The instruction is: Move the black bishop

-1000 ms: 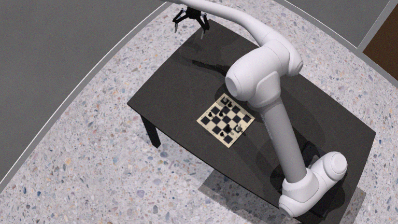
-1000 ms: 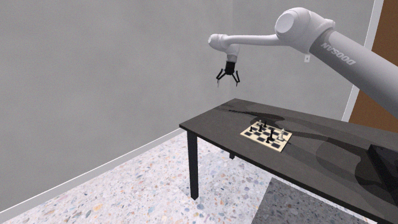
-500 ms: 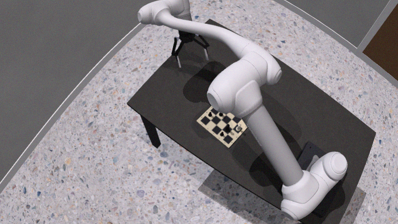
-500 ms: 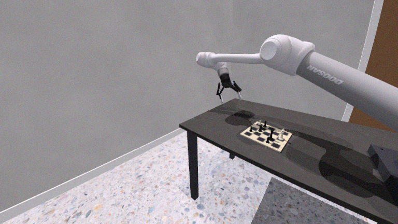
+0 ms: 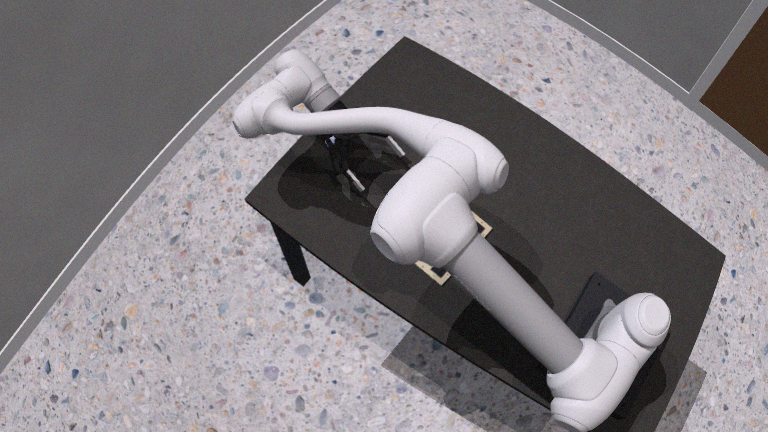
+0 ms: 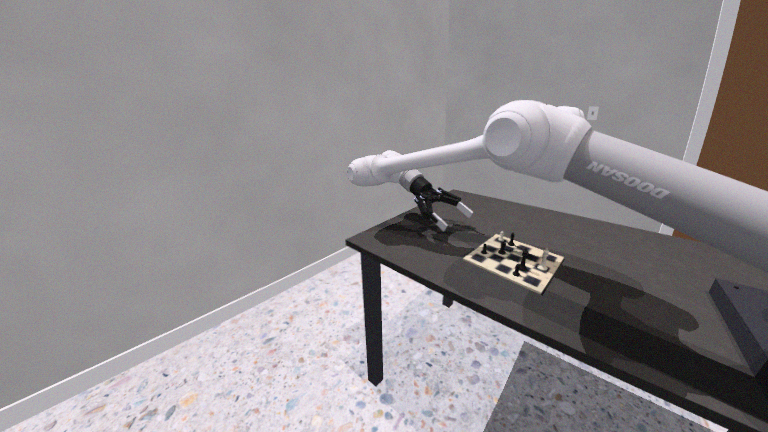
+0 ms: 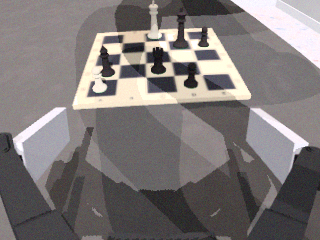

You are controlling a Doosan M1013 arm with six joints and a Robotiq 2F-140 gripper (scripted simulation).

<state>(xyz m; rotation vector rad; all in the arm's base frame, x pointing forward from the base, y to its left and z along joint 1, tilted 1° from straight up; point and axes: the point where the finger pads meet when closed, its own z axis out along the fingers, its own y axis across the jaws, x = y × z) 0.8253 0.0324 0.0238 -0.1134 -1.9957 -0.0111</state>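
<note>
The chessboard (image 7: 160,67) lies on the dark table; it also shows in the exterior view (image 6: 514,262). In the top view the arm hides all but two of its corners (image 5: 484,227). On it stand a tall white piece (image 7: 154,20), a tall black piece (image 7: 180,27), a white pawn (image 7: 99,83) and several smaller black pieces. A slender black piece (image 7: 106,62) at the left looks like the bishop, but I cannot tell for sure. My gripper (image 6: 451,216) is open and empty. It hangs tilted, low over the table beside the board and apart from it, and also shows in the wrist view (image 7: 160,140) and in the top view (image 5: 374,162).
The arm's elbow (image 5: 436,201) hangs over the board. The robot's base (image 5: 611,359) and a dark block (image 6: 741,308) sit at the table's other end. The table edge (image 6: 362,249) and corner lie close to the gripper.
</note>
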